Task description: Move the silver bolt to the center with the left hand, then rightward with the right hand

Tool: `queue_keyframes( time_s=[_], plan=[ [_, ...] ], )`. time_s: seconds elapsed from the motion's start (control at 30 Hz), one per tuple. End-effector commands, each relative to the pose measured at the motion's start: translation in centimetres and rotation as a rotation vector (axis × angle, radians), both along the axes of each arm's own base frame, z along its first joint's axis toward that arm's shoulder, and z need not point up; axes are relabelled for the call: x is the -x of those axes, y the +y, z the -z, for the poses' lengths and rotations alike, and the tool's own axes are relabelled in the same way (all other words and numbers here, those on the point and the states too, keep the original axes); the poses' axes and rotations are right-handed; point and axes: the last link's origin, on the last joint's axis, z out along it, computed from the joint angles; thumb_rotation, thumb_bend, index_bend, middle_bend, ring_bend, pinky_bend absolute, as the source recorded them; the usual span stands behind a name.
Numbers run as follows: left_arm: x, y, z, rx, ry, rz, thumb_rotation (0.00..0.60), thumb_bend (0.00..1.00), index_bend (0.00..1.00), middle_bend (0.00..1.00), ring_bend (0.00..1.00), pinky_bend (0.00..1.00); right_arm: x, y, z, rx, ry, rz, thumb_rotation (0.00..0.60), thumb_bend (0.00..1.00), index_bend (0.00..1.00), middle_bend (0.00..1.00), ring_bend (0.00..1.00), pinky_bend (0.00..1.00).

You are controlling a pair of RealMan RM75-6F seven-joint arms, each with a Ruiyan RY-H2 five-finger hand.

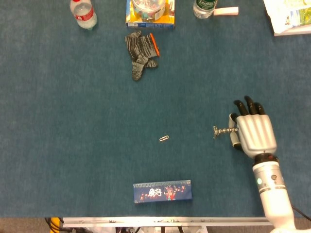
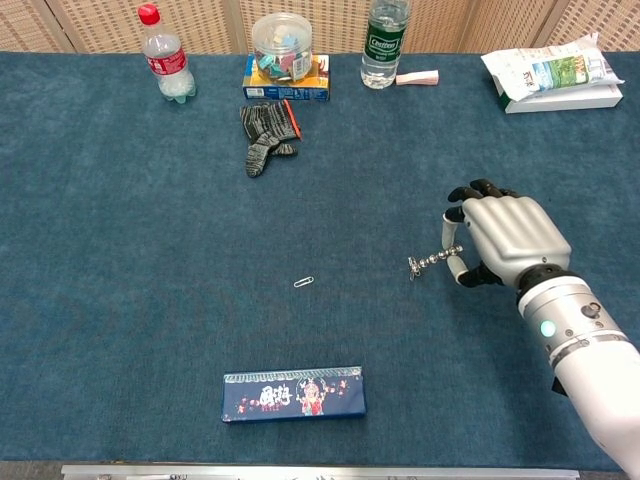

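The silver bolt (image 1: 222, 130) (image 2: 430, 261) lies about level over the blue mat, right of centre, its head pointing left. My right hand (image 1: 252, 132) (image 2: 503, 239) pinches its right end between the thumb and curled fingers. Whether the bolt touches the mat I cannot tell. My left hand is in neither view.
A paper clip (image 1: 164, 138) (image 2: 303, 282) lies near the mat's centre. A dark blue printed box (image 1: 162, 191) sits near the front edge. At the back are a grey glove (image 1: 141, 50), a red-capped bottle (image 2: 164, 58), a jar on a box (image 2: 283, 52), a green-labelled bottle (image 2: 383, 40) and packets (image 2: 550, 72).
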Motion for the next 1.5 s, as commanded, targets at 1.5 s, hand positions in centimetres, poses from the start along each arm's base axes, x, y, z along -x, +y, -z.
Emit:
queue_keyframes(
  time_s=[1.5],
  plan=[
    [-4.3,1.4,-0.5,-0.003,0.044,0.074,0.6,0.2,0.19,0.0,0.0,0.0,2.0,-7.4,-11.9,0.366,-0.118,-0.023,0.6,0.21,0.2,0.17,0.04,0.14]
  ],
)
